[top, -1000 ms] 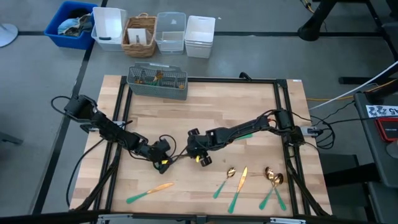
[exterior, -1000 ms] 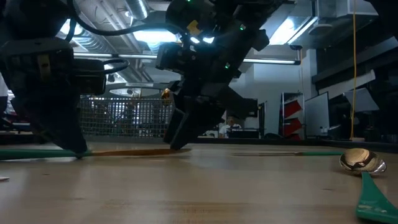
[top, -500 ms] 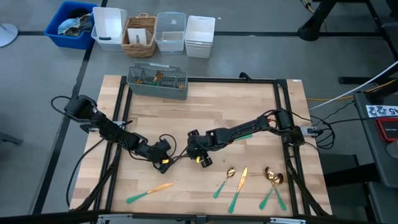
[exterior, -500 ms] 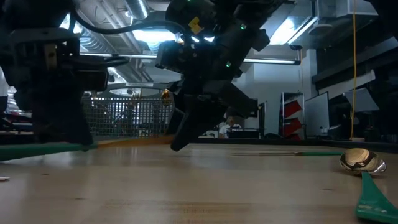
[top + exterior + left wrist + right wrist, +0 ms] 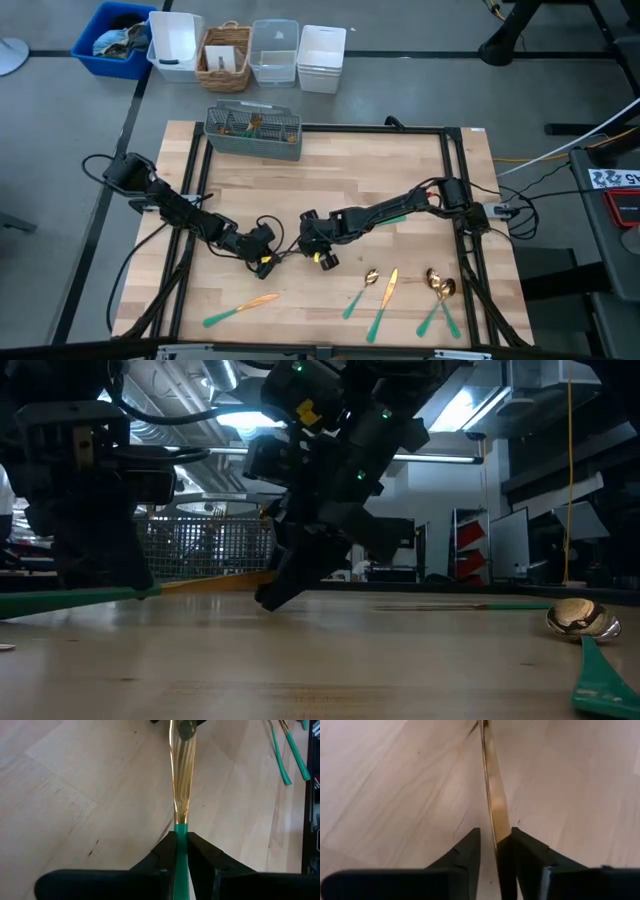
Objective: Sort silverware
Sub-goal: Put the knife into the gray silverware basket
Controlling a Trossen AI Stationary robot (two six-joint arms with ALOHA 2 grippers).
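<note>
- Left gripper [image 5: 181, 851]: near the table's middle, fingers pinched on the green handle of a knife [image 5: 182, 780]; the gold blade ran straight out ahead of the fingers, just above the wood.
- Right gripper [image 5: 495, 842]: facing the left one from close by, its fingers narrowly apart around the far end of that same gold blade [image 5: 492, 795]; one finger appeared to touch the blade, but a firm grip could not be told.
- In the high view both grippers [image 5: 262, 258] [image 5: 318, 252] met over the wooden table [image 5: 330, 170], the knife bridging the short gap between them.
- Loose silverware, toward the table's front edge from the grippers: a knife [image 5: 240, 307] lying in front of the left gripper; a spoon [image 5: 359, 291] and another knife [image 5: 383, 303] in front of the right gripper; two more pieces [image 5: 438, 297] farther out on the right arm's side.
- Wire caddy [image 5: 254, 131]: at the table's far edge, well apart from both grippers, a few pieces standing inside.
- Bins and a basket [image 5: 226, 56]: on the floor beyond the caddy.
- Nothing lay between the grippers and the caddy.
</note>
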